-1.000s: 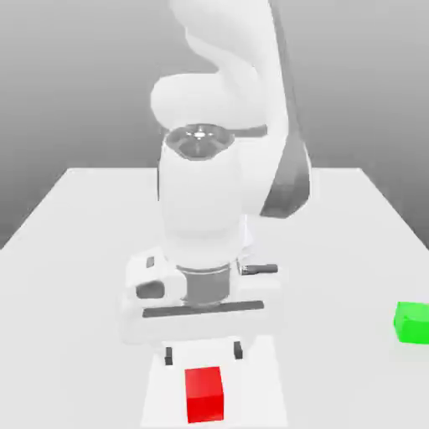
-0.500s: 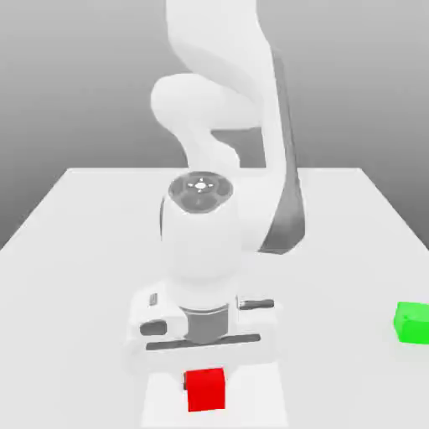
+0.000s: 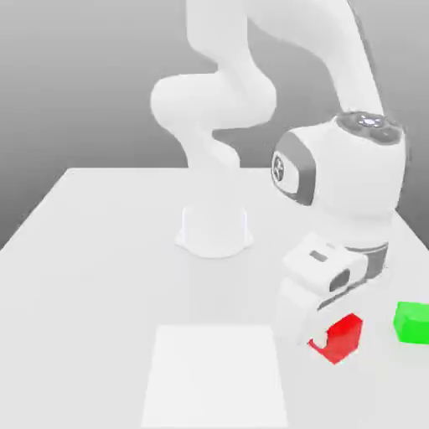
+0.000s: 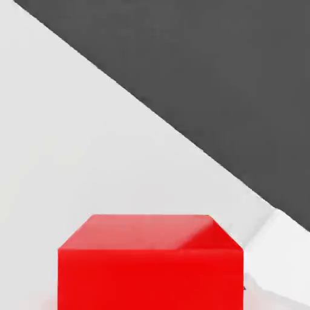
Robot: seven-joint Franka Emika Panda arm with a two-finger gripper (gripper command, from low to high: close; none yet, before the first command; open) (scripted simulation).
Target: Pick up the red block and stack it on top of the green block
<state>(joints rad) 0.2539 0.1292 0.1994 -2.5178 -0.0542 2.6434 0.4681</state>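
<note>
A plain grey backdrop rises behind a flat, matte white bench (image 3: 84, 251). The fingers (image 3: 323, 342) of the white Franka hand are clamped on the small bright red matte cube (image 3: 339, 337), which sits tilted in the grasp, one corner pointing down, close above the bench near its edge on the exterior view's right. In the hand view the red cube (image 4: 150, 261) shows a flat front face and a lighter top face, with the pale bench surface behind it and a dark band beyond the bench's edge.

Just beside the red cube, towards the exterior view's right, the small bright green matte cube (image 3: 411, 322) rests flat on the bench close to that same edge; the two cubes are near each other but not touching.

Above the fingers, the white wrist housing with its grey collar leans over the right part of the bench, and the arm's rounded white links (image 3: 218, 109) curve back to a round white base (image 3: 214, 230) standing at the middle of the bench. A slightly brighter white rectangular patch (image 3: 216, 373) lies on the bench near its front edge, apart from both cubes.
</note>
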